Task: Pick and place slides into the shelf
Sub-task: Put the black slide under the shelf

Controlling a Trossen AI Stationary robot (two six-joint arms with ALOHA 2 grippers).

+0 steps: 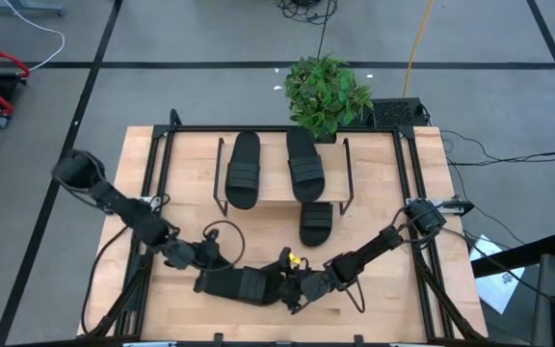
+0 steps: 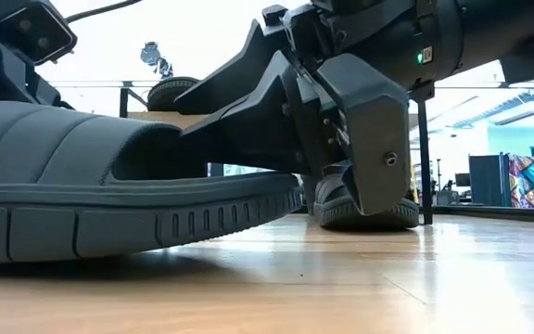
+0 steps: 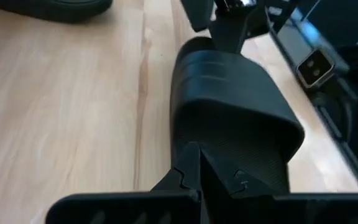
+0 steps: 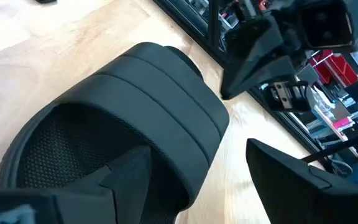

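Observation:
Two black slides (image 1: 244, 169) (image 1: 304, 164) lie side by side on the shelf's plank top (image 1: 274, 166). Another slide (image 1: 316, 222) rests on the table, its far end under the shelf's near edge. A further slide (image 1: 244, 284) lies sole down near the table's front edge, between both grippers. My left gripper (image 3: 199, 168) is shut above that slide's heel end (image 3: 229, 155). My right gripper (image 4: 197, 152) stands open at its toe end, with one finger in the strap's opening. My left gripper's shut fingers slant down over the slide's heel end from the table's left; whether they touch it I cannot tell. My right gripper comes almost level from the table's right. One finger (image 4: 120, 171) reaches under the ribbed strap (image 4: 160, 118) through the toe opening. The other finger (image 4: 291, 180) stands outside, bare table between it and the slide. The slide's sole lies on the table.
A potted plant (image 1: 326, 92) stands at the table's far edge behind the shelf. Black frame rails (image 1: 152, 173) run along the table's left and right sides. Bare tabletop (image 1: 383, 183) lies right of the shelf.

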